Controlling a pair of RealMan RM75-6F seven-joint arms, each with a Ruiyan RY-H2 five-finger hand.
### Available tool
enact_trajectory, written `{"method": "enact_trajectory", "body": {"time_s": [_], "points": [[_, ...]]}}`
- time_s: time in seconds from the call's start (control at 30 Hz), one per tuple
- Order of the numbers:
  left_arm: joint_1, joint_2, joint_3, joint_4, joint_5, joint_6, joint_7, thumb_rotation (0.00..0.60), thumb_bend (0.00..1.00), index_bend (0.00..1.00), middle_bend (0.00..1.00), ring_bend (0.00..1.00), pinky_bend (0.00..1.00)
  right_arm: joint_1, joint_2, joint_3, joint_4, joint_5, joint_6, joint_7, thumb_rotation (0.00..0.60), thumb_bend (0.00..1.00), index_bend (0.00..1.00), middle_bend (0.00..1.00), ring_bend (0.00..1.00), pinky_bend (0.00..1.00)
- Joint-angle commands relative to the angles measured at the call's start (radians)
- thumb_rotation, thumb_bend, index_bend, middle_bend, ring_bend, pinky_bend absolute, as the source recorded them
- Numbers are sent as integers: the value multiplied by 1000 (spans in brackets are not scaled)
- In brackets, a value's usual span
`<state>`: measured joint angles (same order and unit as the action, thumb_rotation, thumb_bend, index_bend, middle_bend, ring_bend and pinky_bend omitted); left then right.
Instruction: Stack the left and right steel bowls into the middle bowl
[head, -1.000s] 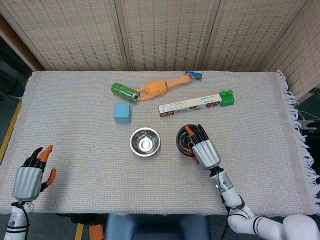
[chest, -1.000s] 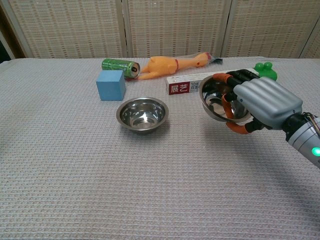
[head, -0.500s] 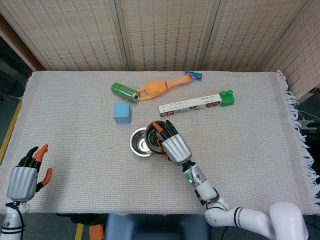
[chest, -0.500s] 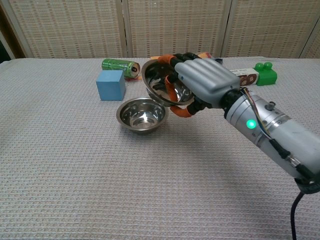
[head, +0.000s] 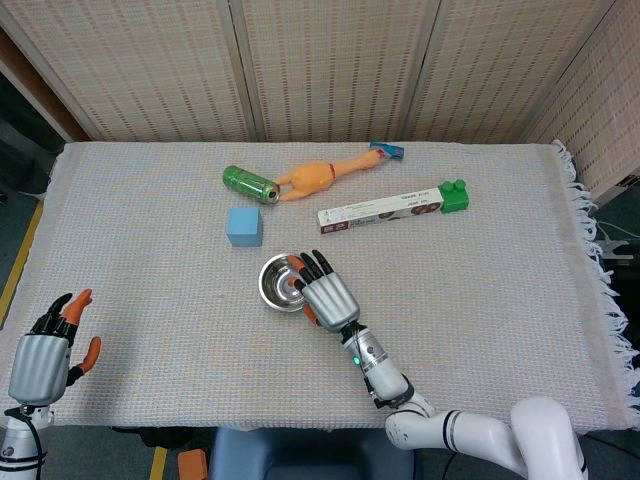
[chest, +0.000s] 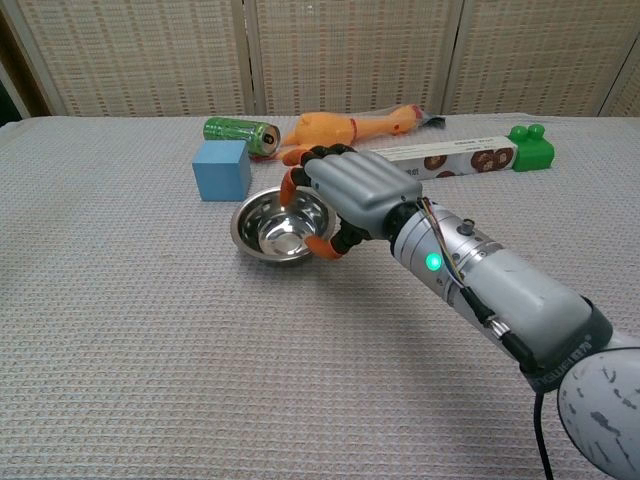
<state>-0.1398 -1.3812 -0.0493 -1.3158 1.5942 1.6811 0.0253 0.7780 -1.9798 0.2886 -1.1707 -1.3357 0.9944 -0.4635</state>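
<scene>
A steel bowl (head: 279, 285) (chest: 272, 228) sits low at the middle of the cloth-covered table, and it looks nested in the bowl that stood there. My right hand (head: 328, 297) (chest: 355, 190) lies over its right rim, fingers curled across the edge and thumb under it, still gripping it. No other separate bowl shows on the table. My left hand (head: 42, 355) hangs open above the table's near left corner, holding nothing, and shows only in the head view.
Behind the bowl stand a blue cube (head: 244, 226) (chest: 221, 169), a green can (head: 250, 183), a rubber chicken (head: 325, 175), a long box (head: 380, 210) and a green brick (head: 453, 195). My right forearm (chest: 490, 285) crosses the near right of the table.
My right hand carried the steel bowl leftward from the right of the table and lowered it into the middle bowl. My left hand drifted slightly up and left.
</scene>
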Motion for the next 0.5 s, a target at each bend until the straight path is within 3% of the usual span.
{"method": "enact_trajectory", "body": {"time_s": [0.03, 0.1, 0.17, 0.27, 0.37, 0.5], "points": [[2, 2, -1, -2, 5, 4, -1, 600, 440, 0, 204, 116, 349, -2, 20, -13, -15, 7, -1, -23, 600, 260, 183, 40, 0, 0], [4, 4, 0, -4, 13, 9, -4, 600, 440, 0, 204, 116, 349, -23, 82, -40, -80, -7, 18, -61, 600, 215, 65, 7, 0, 0], [7, 10, 2, -9, 19, 13, -9, 600, 438, 0, 203, 116, 349, -78, 177, -76, -196, -43, 89, -82, 600, 185, 8, 0, 0, 0], [16, 22, 4, -23, 22, 21, -10, 600, 437, 0, 196, 116, 349, -192, 359, -143, -390, -94, 214, -68, 600, 159, 0, 0, 0, 0], [30, 41, 8, -53, 22, 31, 7, 600, 438, 0, 182, 116, 348, -326, 542, -224, -509, -135, 352, -22, 600, 147, 0, 0, 0, 0], [51, 74, 19, -114, 8, 23, 72, 600, 440, 0, 138, 92, 324, -486, 687, -313, -495, -162, 518, 62, 600, 144, 0, 0, 0, 0]]}}
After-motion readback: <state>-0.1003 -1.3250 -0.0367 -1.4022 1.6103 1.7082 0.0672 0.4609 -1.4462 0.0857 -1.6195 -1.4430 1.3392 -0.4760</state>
